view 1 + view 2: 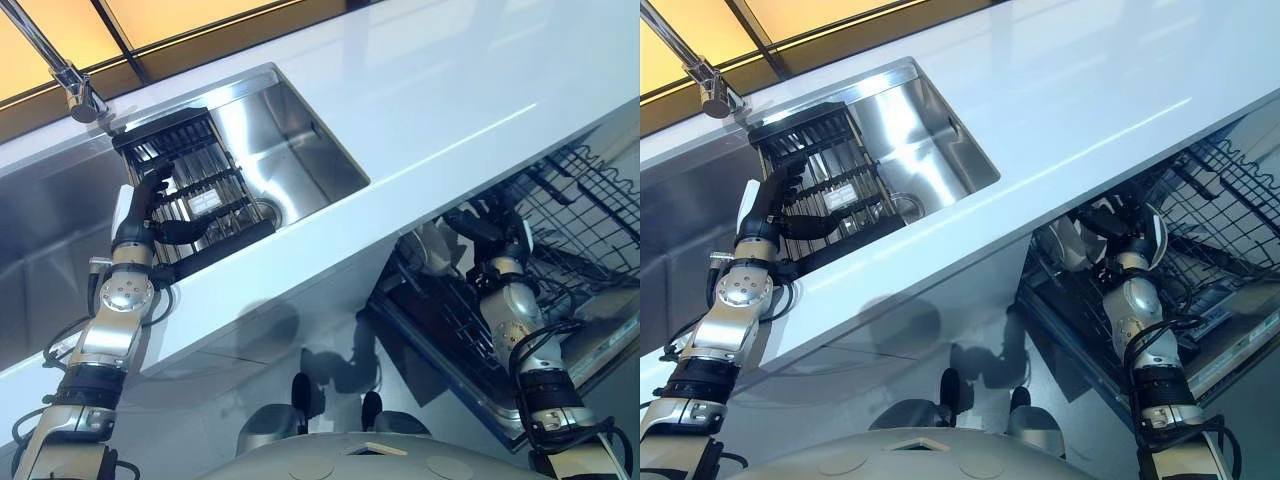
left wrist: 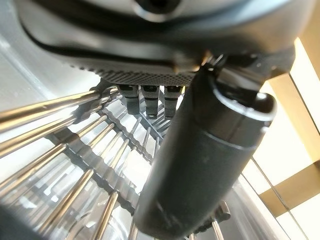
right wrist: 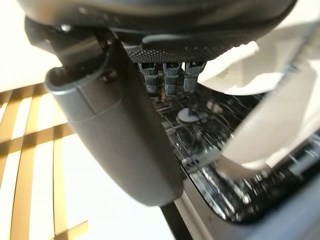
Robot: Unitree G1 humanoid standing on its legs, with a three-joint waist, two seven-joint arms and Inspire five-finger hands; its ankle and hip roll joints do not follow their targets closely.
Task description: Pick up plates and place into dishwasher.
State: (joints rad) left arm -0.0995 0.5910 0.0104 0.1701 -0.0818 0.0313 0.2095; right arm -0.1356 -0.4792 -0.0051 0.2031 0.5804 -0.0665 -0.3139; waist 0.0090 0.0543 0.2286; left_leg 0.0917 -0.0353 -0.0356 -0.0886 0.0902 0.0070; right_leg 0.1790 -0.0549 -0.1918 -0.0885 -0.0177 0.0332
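Nearest the camera, at lower left, the left hand [image 1: 150,205] reached into the steel sink [image 1: 300,140], its fingers extended over the dark dish rack [image 1: 190,190] beside the faucet [image 1: 75,90]. Across the white countertop [image 1: 450,90], the right hand [image 1: 1130,235] was lowered inside the open dishwasher [image 1: 570,230], its fingers open beside a white plate [image 3: 260,125] above the wire basket [image 1: 1230,200].
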